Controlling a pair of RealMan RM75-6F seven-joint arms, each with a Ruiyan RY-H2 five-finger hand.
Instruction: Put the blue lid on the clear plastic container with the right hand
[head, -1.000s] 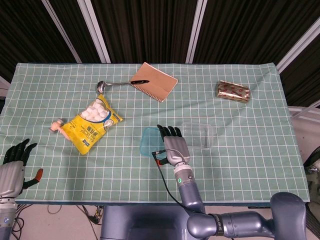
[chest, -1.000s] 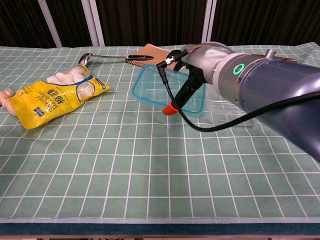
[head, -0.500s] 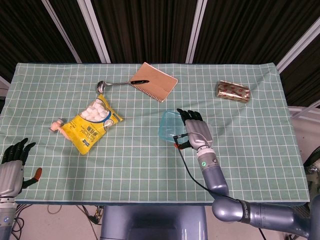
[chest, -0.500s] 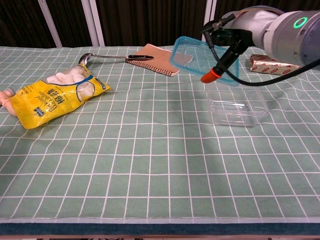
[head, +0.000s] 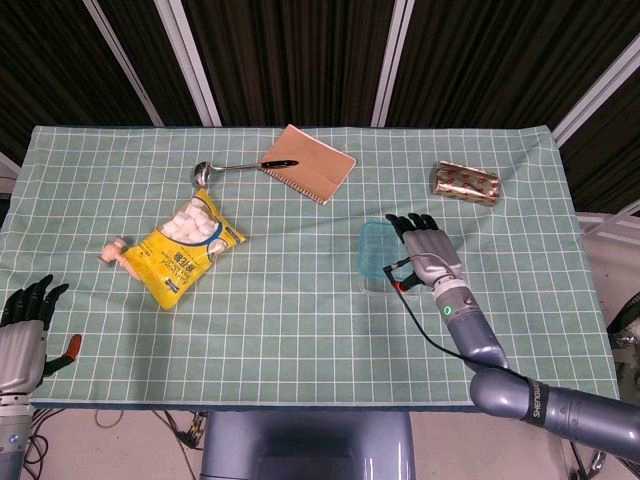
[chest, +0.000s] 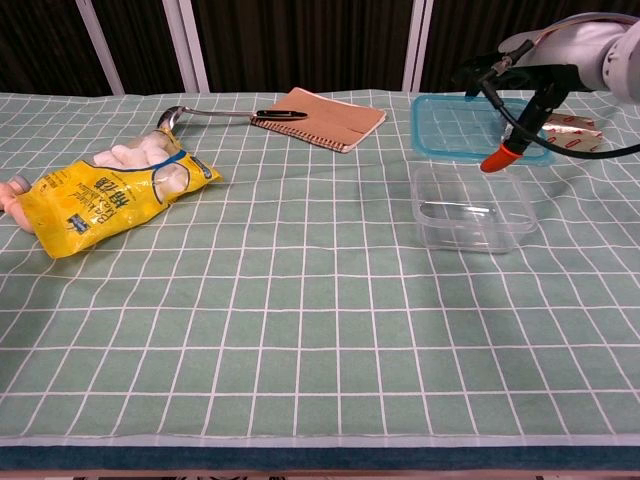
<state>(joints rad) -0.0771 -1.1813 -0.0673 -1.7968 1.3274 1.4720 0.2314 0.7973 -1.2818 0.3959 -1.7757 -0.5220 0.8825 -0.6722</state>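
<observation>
Right hand (head: 427, 246) grips one blue lid (chest: 470, 128) above one clear container (chest: 470, 208) (plainly apart in the chest view). Only the head view shows the left hand (head: 24, 315), empty with fingers apart.

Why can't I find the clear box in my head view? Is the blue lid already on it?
Observer: Not yet. The chest view shows the right hand holding the blue lid in the air above the clear plastic container, with a gap between them.
Operator: Is anything inside the box?
Observer: No. Seen from the chest view, the clear plastic container is empty and stands upright on the cloth, its mouth open to the lid.
</observation>
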